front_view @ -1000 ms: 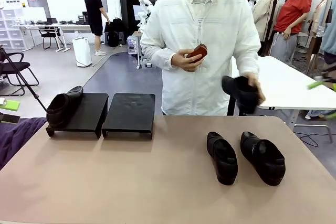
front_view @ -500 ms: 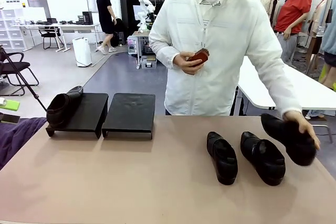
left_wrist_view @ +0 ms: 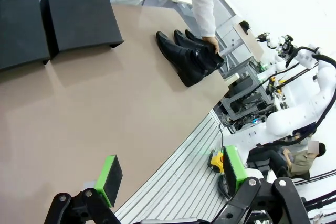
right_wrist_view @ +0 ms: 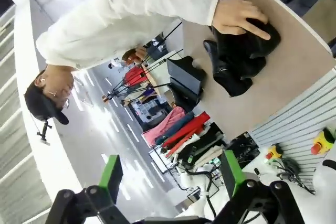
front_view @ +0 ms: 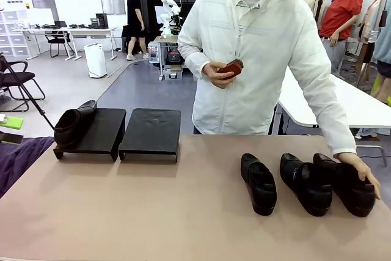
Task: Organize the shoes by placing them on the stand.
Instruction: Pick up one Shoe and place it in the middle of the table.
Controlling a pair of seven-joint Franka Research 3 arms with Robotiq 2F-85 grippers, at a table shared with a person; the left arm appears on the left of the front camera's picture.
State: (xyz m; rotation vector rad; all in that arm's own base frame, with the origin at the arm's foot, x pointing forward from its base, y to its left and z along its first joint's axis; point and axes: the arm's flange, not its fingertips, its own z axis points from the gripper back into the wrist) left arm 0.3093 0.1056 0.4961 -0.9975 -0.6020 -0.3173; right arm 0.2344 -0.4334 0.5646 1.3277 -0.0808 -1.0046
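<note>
Since the earlier frame, the person's hand point(front_view: 361, 168) has brought the newly placed shoe point(front_view: 343, 183) down onto the desk point(front_view: 153, 212), at my right end of the row, and the hand rests on top of it. This shoe lies close against the middle shoe point(front_view: 304, 183); contact between them cannot be confirmed. The third shoe point(front_view: 258, 183) lies a little apart on the other side. All three lie lengthwise, toes toward the person, which I judge is meant to keep them within my right arm's reach. The person's other hand point(front_view: 215, 73) holds a small brown object point(front_view: 232, 64) at chest height, away from the work. The stand is at the far left of the desk and consists of two parts. The left platform point(front_view: 102, 128) carries one shoe point(front_view: 72, 123) at its outer edge, with most of its surface bare. The right platform point(front_view: 151, 128) carries nothing. My left gripper point(left_wrist_view: 171, 174) is spread wide, holds nothing and hangs above the near edge of the desk. My right gripper point(right_wrist_view: 171, 174) is likewise wide and empty, looking toward the row of shoes. I judge that three placements are not yet done, and that no approach should begin while the hand covers the shoe.
</note>
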